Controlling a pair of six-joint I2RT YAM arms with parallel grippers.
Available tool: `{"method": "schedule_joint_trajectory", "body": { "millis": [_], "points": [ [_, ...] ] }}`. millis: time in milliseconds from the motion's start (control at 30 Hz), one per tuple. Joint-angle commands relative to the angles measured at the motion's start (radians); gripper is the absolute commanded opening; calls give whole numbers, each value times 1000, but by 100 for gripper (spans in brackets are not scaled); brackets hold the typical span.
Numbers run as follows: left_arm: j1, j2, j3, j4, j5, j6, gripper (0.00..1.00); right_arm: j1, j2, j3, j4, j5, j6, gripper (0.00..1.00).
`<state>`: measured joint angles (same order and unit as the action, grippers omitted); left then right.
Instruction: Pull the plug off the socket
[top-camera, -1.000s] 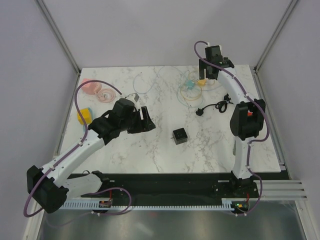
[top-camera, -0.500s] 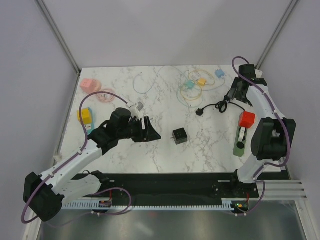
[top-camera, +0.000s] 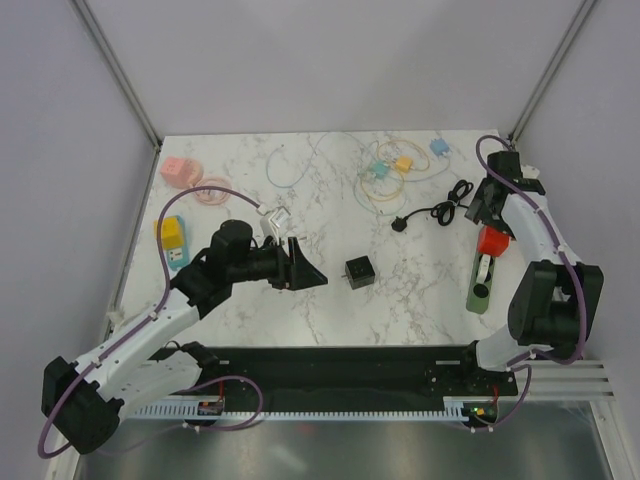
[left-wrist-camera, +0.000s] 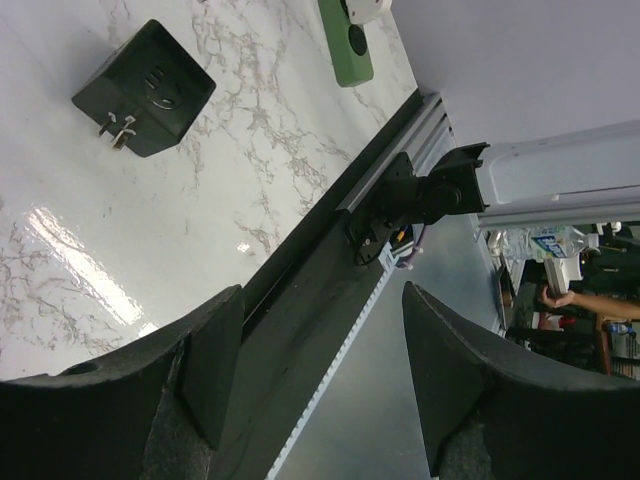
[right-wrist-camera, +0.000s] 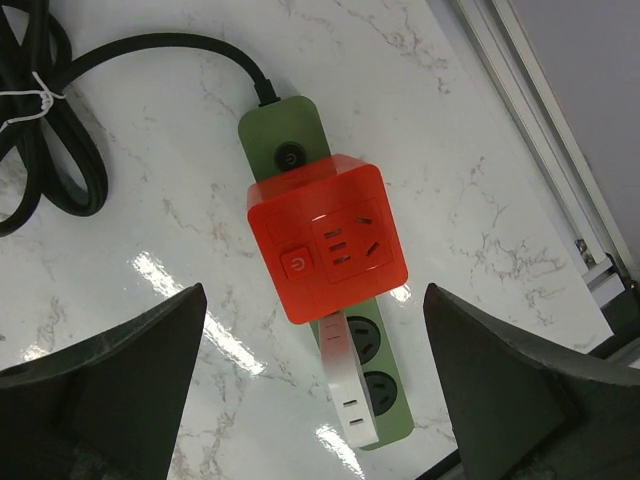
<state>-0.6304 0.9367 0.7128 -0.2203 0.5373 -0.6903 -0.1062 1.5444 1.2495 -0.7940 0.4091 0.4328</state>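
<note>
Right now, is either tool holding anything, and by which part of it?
Nothing is held. The left tool is open near the black cube; the right tool is open above the red adapter.

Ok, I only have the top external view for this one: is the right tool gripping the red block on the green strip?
Observer: No. In the right wrist view the right tool stands open over the red cube adapter, with its fingers clear of it on both sides.
Operator: Anything else sitting in there?
Observer: Yes. A white plug sits on the green power strip right next to the red adapter, on the side away from the black cord.
Operator: And the other arm?
Observer: The left tool is open and empty. Its wrist view shows the black cube lying ahead of it, with two metal prongs sticking out of one side.
</note>
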Motion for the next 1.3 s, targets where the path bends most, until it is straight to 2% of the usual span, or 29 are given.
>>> {"method": "schedule_joint_trajectory", "body": {
  "millis": [0, 200, 267, 300, 367, 400, 433, 567, 600, 633, 833, 967, 1033, 1067, 1167, 1200, 1267],
  "points": [
    [-5, -24, -12, 39, 59, 43, 72, -4, 63, -10, 2, 53, -45, 98],
    [-5, -30, -24, 22, 58, 48, 72, -21, 155, 16, 38, 8, -66, 98],
    [-5, -26, -24, 18, 59, 48, 71, -20, 155, 8, 58, -18, -62, 94],
    [-5, -18, -24, 18, 59, 46, 71, -20, 154, 2, 62, -21, -62, 85],
    [-5, -6, -21, 18, 61, 44, 69, -20, 146, -19, 79, -29, -68, 76],
    [-5, 0, -19, 16, 62, 44, 69, -20, 143, -25, 82, -29, -77, 60],
    [-5, 13, -16, 16, 64, 44, 68, -18, 140, -38, 84, -24, -78, 52],
    [-11, 39, 5, 18, 53, 40, 65, -10, 80, -82, 113, -94, -69, 34],
    [-12, 46, 11, 16, 47, 38, 64, -7, 71, -94, 114, -110, -62, 18],
    [-17, 56, 17, 18, 41, 34, 63, -4, 57, -102, 116, -125, -45, 13],
    [-67, 91, 45, 33, -25, 3, 62, 130, -32, -114, 101, -141, -20, 4],
    [-142, 117, 56, 55, -75, -28, 61, 168, -75, -137, 105, -179, 15, 4],
    [-190, 131, 68, 59, -103, -37, 61, 166, -107, -150, 113, -127, 17, 11],
    [-204, 135, 70, 61, -111, -40, 61, 166, -116, -150, 110, -104, 5, 27],
    [-248, 140, 74, 59, -140, -46, 61, 166, -144, -154, 79, -55, -8, 46],
    [-255, 139, 73, 61, -145, -48, 61, 168, -148, -165, 72, -50, -8, 58],
    [-267, 134, 65, 64, -158, -49, 61, 166, -165, -182, 53, -29, -5, 74]
  ]
}}
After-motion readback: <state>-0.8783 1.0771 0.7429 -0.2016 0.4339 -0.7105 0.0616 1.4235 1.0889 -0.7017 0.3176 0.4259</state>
